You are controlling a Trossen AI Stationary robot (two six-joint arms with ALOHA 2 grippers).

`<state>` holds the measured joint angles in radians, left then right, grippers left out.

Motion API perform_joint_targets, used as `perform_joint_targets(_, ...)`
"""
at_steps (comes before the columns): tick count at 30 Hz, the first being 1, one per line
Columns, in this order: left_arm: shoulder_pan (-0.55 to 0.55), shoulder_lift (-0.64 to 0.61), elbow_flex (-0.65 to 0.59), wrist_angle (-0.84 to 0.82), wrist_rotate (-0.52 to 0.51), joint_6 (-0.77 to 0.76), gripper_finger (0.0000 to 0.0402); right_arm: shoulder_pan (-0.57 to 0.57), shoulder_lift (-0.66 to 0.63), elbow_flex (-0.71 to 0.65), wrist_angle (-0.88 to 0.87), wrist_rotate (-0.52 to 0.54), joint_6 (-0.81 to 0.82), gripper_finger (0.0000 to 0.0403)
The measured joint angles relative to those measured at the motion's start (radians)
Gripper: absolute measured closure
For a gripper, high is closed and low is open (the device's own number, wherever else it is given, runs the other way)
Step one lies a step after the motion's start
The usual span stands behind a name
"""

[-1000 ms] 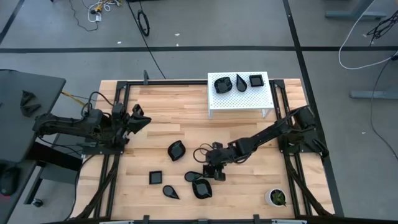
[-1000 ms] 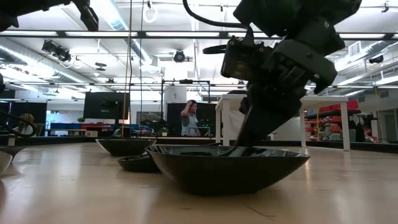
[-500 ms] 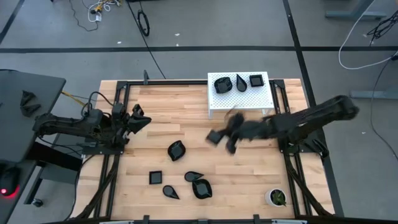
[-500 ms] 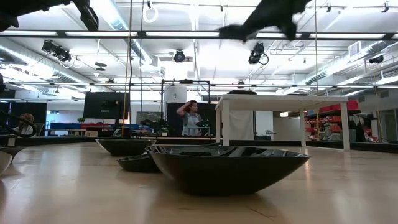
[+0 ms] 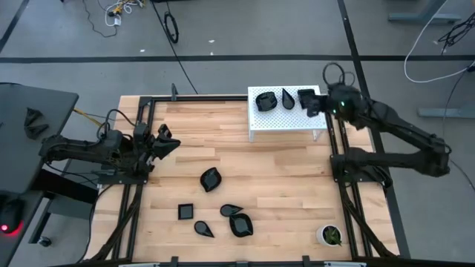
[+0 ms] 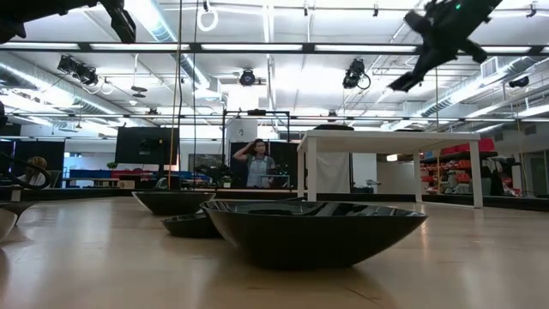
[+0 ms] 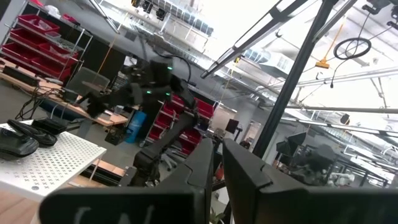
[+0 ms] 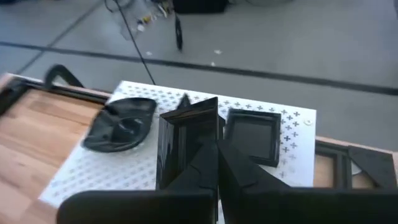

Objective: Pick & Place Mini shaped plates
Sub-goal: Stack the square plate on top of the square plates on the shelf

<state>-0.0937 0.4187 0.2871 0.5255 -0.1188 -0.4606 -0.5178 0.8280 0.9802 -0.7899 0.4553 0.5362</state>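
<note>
My right gripper (image 5: pixel 315 104), upper right, pinches a square plate (image 8: pixel 186 146) edge-on over the white perforated stand (image 5: pixel 286 122); thin grip, may slip.

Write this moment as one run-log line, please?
right gripper: shut on square plate, above white stand | left gripper: idle at table's left edge | stand holds three plates | five plates on table
</note>
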Motion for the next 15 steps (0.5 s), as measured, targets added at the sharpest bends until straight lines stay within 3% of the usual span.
perform_joint_targets(4,0.000,0.000,0.000,0.000,0.000,0.000,0.0360,-0.165,0.064,-0.001,0.051,-0.152,-0.079,0.0402)
perform_joint_targets(7,0.000,0.000,0.000,0.000,0.000,0.000,0.0360,-0.255,0.107,-0.001,0.077,-0.210,-0.102,0.0402)
perform_joint_targets(15,0.000,0.000,0.000,0.000,0.000,0.000,0.0360,-0.390,0.224,-0.001,0.094,-0.332,-0.131,0.0397)
